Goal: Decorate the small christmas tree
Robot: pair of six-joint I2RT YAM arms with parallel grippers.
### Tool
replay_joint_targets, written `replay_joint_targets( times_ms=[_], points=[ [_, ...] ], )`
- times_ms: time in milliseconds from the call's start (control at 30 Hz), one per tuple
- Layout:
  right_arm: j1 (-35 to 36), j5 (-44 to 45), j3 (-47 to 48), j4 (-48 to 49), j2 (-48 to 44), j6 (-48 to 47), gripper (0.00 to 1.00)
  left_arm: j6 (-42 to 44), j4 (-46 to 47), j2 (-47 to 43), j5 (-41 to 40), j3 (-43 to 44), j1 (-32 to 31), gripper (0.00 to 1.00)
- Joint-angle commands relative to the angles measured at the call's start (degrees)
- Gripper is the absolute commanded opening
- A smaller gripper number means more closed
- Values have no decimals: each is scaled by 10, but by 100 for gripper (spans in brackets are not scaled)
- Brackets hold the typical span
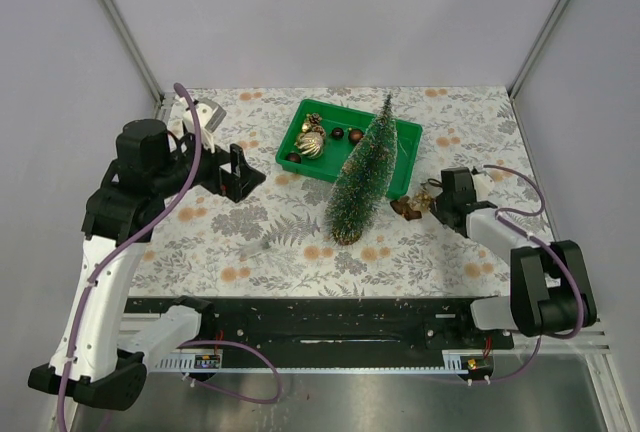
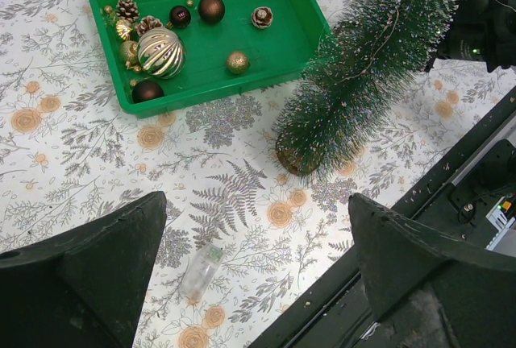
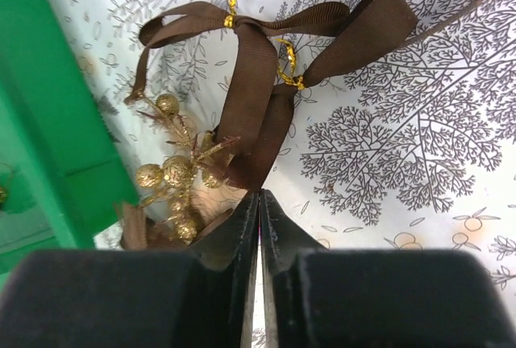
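Floral tablecloth [image 1: 250,242] between pale grey walls [image 1: 330,12], left gripper [image 2: 256,201] spread wide, right gripper [image 3: 259,195] pinching brown ribbon [image 3: 258,82] beside green tray [image 3: 40,122]

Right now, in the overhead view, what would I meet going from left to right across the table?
The left gripper → big gold bauble → small christmas tree → brown bow → right gripper.

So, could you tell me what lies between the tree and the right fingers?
A brown ribbon bow with gold berries, its tails reaching the fingers; the top view shows it.
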Motion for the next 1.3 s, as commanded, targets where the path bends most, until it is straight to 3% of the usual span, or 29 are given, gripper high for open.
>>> replay_joint_targets(
  times_ms=[0, 133, 300, 433, 467, 600, 667, 900, 1267],
  points=[
    [-4, 12, -19, 5, -84, 5, 8, -5, 30, -18, -1, -6, 3, 99],
    [-4, 36, -47, -68, -216, 10, 1, -6, 31, -18, 2, -6, 3, 99],
    [-4, 29, -32, -188, -448, 7, 0, -10, 34, -21, 9, -9, 3, 99],
    [-4, 28, 34, -285, -516, -17, 0, -8, 34, -30, 14, -8, 3, 99],
    [-4, 29, 41, -292, -519, -29, 4, -7, 35, -32, 14, -8, 3, 99],
    [-4, 21, 33, -269, -450, -31, 44, -9, 37, -37, 14, -10, 4, 99],
    [-4, 4, 21, -232, -390, -26, 57, -14, 35, -38, 15, -8, 3, 99],
    [-25, -45, 16, -78, -200, -24, 66, 0, 28, -50, 8, -12, 3, 99],
    [-114, -106, 74, 6, 8, -62, 63, -1, 30, -53, 7, -20, 3, 99]
  ],
)
